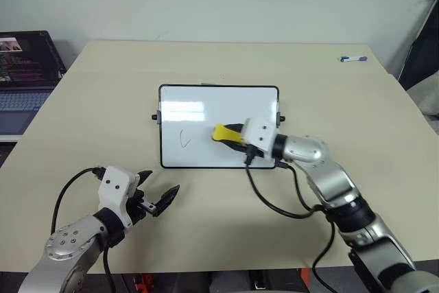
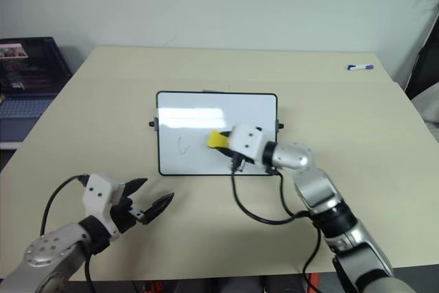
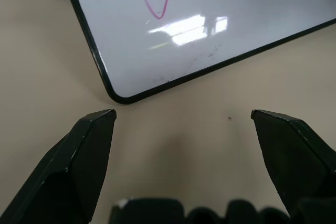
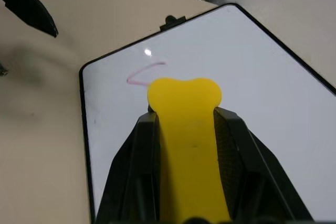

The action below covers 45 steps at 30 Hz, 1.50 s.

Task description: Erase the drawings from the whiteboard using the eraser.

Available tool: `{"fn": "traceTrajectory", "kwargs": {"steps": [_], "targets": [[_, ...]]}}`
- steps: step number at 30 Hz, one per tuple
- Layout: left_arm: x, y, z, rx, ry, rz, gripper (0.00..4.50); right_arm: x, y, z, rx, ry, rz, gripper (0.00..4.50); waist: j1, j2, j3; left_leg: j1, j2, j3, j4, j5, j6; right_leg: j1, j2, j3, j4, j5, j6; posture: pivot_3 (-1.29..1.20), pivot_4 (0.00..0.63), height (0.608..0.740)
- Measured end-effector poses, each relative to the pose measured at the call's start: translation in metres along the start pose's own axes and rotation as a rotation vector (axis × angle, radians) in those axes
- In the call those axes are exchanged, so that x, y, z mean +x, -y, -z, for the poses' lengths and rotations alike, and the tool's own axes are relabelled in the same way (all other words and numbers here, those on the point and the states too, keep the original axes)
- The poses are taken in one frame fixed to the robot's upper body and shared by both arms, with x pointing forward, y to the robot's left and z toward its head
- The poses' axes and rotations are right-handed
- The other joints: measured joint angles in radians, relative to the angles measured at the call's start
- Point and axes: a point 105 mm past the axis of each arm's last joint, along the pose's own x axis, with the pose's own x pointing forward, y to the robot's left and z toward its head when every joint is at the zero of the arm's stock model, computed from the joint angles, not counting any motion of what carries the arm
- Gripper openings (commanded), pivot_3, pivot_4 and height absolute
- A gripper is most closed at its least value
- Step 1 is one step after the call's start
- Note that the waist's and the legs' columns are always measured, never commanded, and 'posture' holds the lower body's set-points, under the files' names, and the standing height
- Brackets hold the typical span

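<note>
Glossy whiteboard (image 1: 206, 111), bone-shaped yellow eraser (image 4: 185, 109).

Pale beige counter (image 1: 226, 60) all across, plain, no pattern. On it, the whiteboard (image 1: 192, 111), glossy white with a thin black frame and small black knobs. One thin mark (image 1: 184, 139) on the near left of the board, reddish pink in the left wrist view. Bright yellow eraser (image 1: 223, 133), solid colour, between the black fingers (image 4: 140, 150) of the right gripper (image 1: 235, 136), whose housing is white. Left gripper (image 1: 159, 191): black fingers (image 3: 84, 150), white housing too. Far right, a marker (image 1: 354, 58) with white body and purple cap. Far left, a laptop (image 1: 24, 73), dark screen, greyish-blue keyboard.
</note>
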Motion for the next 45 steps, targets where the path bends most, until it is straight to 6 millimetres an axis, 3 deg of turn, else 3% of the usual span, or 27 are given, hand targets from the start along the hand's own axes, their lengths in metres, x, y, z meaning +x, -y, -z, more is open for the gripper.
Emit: {"fn": "traceTrajectory", "kwargs": {"steps": [4, 10, 18, 20, 23, 27, 35, 37, 39, 43, 45], "targets": [[-0.002, -0.007, 0.012, 0.003, -0.042, -0.004, 4.5, 0.03, 0.002, -0.003, -0.157, -0.035, -0.035, 1.09, 0.002, 0.0, 0.0, 0.0, 0.0, 0.0, 0.0, 0.0, 0.0, 0.0, -0.001, -0.001, 0.0, 0.0, 0.0, 0.0, 0.15, 0.74], [-0.002, -0.013, 0.02, 0.021, -0.054, -0.001, 4.5, 0.052, 0.008, 0.004, -0.297, -0.11, -0.04, 1.09, 0.002, 0.0, 0.0, -0.001, 0.0, 0.0, 0.0, 0.0, 0.0, -0.001, -0.002, -0.001, 0.0, 0.0, -0.001, 0.0, 0.15, 0.74], [0.0, -0.011, 0.021, 0.036, -0.055, 0.014, 4.5, 0.061, -0.02, 0.012, -0.376, -0.165, -0.269, 1.09, 0.0, 0.0, 0.0, 0.0, 0.0, -0.001, 0.0, 0.0, 0.0, 0.0, -0.003, -0.002, 0.001, 0.0, -0.001, 0.0, 0.15, 0.74], [0.001, -0.011, 0.02, 0.038, -0.05, 0.015, 4.5, 0.065, -0.018, 0.011, -0.388, -0.164, -0.257, 1.09, 0.0, 0.0, 0.0, 0.001, 0.0, -0.001, 0.0, 0.0, 0.0, 0.0, -0.003, -0.002, 0.002, 0.001, -0.002, 0.0, 0.15, 0.74], [0.004, -0.009, 0.016, 0.045, -0.038, 0.024, 4.5, 0.08, 0.003, -0.001, -0.398, -0.144, -0.118, 1.09, -0.001, 0.0, 0.0, 0.002, 0.0, -0.001, 0.001, 0.001, 0.0, 0.0, -0.003, -0.003, 0.003, 0.001, -0.003, 0.0, 0.15, 0.74], [0.005, -0.008, 0.016, 0.041, -0.048, 0.029, 4.5, 0.085, 0.022, -0.005, -0.399, -0.157, -0.074, 1.09, 0.0, -0.001, 0.0, 0.001, 0.0, -0.001, 0.0, 0.001, 0.0, 0.0, -0.003, -0.003, 0.002, 0.001, -0.003, 0.0, 0.15, 0.74], [0.006, -0.004, 0.008, 0.051, -0.044, 0.042, 4.5, 0.082, -0.019, 0.007, -0.395, -0.167, -0.315, 1.08, 0.001, -0.001, -0.001, 0.003, 0.0, -0.002, 0.0, 0.0, 0.0, 0.002, -0.004, -0.004, 0.002, 0.002, -0.003, 0.0, 0.15, 0.74], [0.006, -0.003, 0.008, 0.052, -0.043, 0.044, 4.5, 0.081, -0.021, 0.009, -0.419, -0.179, -0.327, 1.08, 0.001, -0.001, -0.001, 0.003, 0.0, -0.002, 0.0, 0.001, 0.0, 0.003, -0.004, -0.004, 0.002, 0.002, -0.003, 0.0, 0.15, 0.74], [0.006, -0.003, 0.007, 0.054, -0.041, 0.046, 4.5, 0.082, -0.018, 0.01, -0.439, -0.186, -0.311, 1.08, 0.003, -0.001, 0.0, 0.003, 0.0, -0.002, 0.001, 0.001, 0.0, 0.003, -0.004, -0.004, 0.002, 0.001, -0.003, 0.0, 0.15, 0.74], [0.007, -0.002, 0.007, 0.05, -0.046, 0.049, 4.5, 0.087, 0.009, 0.002, -0.457, -0.175, -0.155, 1.07, 0.004, 0.0, 0.0, 0.003, 0.0, -0.002, 0.001, 0.003, 0.001, 0.003, -0.004, -0.004, 0.002, 0.002, -0.004, 0.0, 0.15, 0.74], [0.007, -0.001, 0.008, 0.048, -0.049, 0.053, 4.5, 0.085, 0.01, 0.004, -0.437, -0.184, -0.173, 1.07, 0.005, 0.0, 0.0, 0.003, 0.0, -0.002, 0.001, 0.003, 0.001, 0.003, -0.004, -0.004, 0.002, 0.002, -0.004, 0.0, 0.15, 0.74]]}}
